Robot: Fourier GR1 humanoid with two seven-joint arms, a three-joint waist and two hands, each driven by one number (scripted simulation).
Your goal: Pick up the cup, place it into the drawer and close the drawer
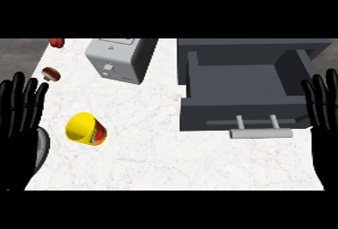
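At nine o'clock the black left hand (19, 129) rests with fingers straight and spread, pointing up. Near ten o'clock lie a small brown rounded object (51, 74) and, further up, a red one (57, 42). The yellow cup (86, 129) (red and green band on its outside) stands upright on the white marbled counter (165, 161), mouth up. A light grey box-shaped appliance (120, 59) stands at eleven o'clock. The dark grey drawer (244, 96) stands pulled open, its pale bar handle (260, 133) toward the robot. At three o'clock the black right hand (325, 116) rests likewise spread.
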